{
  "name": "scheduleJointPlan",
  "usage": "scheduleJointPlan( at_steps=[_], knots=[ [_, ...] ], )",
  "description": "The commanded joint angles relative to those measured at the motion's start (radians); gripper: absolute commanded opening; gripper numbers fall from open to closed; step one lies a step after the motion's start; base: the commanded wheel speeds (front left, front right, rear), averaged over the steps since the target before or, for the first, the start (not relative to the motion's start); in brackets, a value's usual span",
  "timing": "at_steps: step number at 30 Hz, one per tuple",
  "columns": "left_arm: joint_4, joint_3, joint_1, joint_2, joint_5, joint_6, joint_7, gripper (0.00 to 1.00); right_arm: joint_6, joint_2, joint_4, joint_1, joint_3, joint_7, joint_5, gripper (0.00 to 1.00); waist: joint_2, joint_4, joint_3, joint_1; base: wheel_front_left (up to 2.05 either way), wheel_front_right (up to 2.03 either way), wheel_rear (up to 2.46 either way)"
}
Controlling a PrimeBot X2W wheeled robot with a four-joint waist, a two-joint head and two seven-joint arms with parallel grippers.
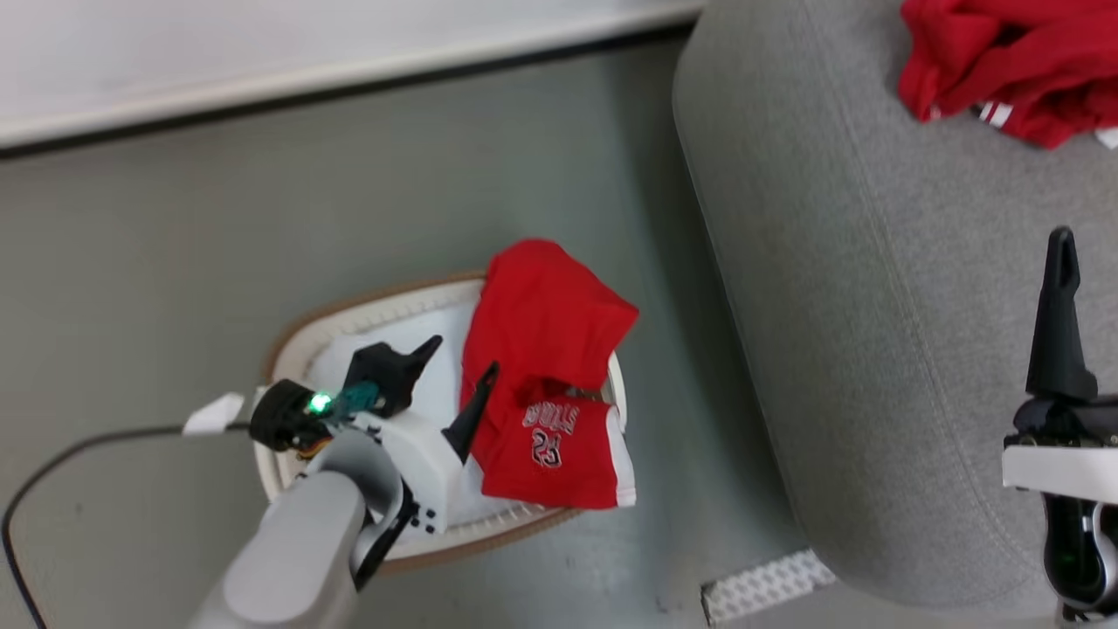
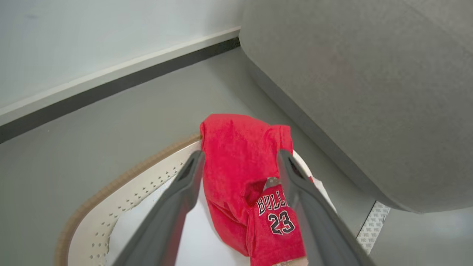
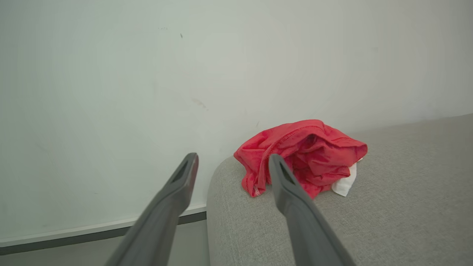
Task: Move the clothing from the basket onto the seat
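Centrally, the red jersey [image 1: 546,384], lettered in white and numbered 23, lies crumpled at the seat-side end of the basket [image 1: 349,316], its upper fold draped over the brown rim and the rest over a pale pad [image 2: 203,247]. Left tool [image 2: 240,154]: jaws spread wide, holding nothing, poised over the basket with the jersey between the two fingers in the left wrist view; contact with the cloth cannot be judged from these angles. The basket stands on the grey floor [image 1: 262,218] just beside the seat [image 1: 873,349]. A second red garment [image 1: 1004,70] lies bunched on the seat near the wall [image 3: 111,74]. Right tool [image 3: 232,159]: jaws likewise apart and empty, above the seat, short of that garment.
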Motion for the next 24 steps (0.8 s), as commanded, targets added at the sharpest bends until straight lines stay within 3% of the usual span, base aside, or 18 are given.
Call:
scheduleJointPlan(
  at_steps=[1, 13, 24],
  knots=[
    [0.013, -0.027, -0.022, 0.019, -0.022, 0.002, 0.011, 1.00, -0.002, 0.011, -0.009, -0.020, -0.005, -0.003, -0.003, 1.00, 0.0000, -0.034, 0.066, -0.0003, 0.00, 0.00, 0.00],
    [0.156, -0.302, -0.239, 0.136, -0.223, 0.002, 0.162, 1.00, -0.002, 0.075, -0.073, -0.101, 0.007, -0.003, 0.016, 1.00, 0.0000, -0.109, 0.251, -0.0003, 0.00, 0.00, 0.00],
    [0.201, -0.480, -0.347, 0.194, -0.381, 0.002, 0.238, 1.00, -0.002, 0.093, -0.123, -0.160, 0.019, -0.003, 0.036, 1.00, 0.0000, -0.167, 0.354, -0.0003, 0.00, 0.00, 0.00]
  ],
)
